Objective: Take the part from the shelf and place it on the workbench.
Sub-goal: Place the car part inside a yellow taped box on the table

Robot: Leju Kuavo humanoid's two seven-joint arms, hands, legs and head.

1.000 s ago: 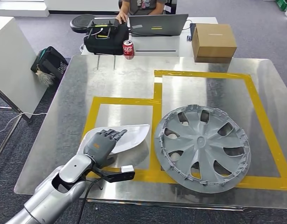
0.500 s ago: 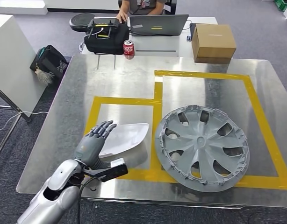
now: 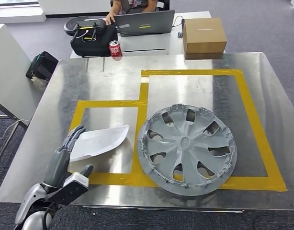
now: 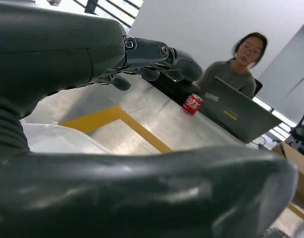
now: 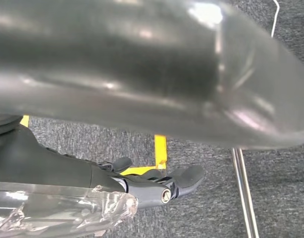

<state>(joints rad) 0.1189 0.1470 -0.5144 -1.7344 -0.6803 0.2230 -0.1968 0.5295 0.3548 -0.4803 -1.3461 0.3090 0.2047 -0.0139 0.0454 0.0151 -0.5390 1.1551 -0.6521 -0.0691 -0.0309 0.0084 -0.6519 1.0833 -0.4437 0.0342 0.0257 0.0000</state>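
On my head feed the left hand (image 3: 62, 160) sits at the near left corner of the steel workbench (image 3: 113, 79), released: fingers straight and spread, thumb out to the side, nothing in it. The white part (image 3: 98, 141), a flat curved panel, lies on the bench just ahead of and to the right of that hand, inside the smaller yellow-taped box (image 3: 102, 103); the fingertips (image 3: 77, 130) reach its near left edge, though I cannot tell whether they touch it. Further right of the hand, well apart from it, a grey wheel cover (image 3: 186, 147) lies flat across the tape line. Far beyond the fingers I see a red soda can (image 3: 115, 50), a black bag (image 3: 93, 38), an open laptop (image 3: 144, 22) with a person seated behind it, and a cardboard box (image 3: 204, 35). My right wrist feed shows the right hand (image 5: 105, 183) hanging over grey carpet, fingers gently curled but parted, holding nothing.
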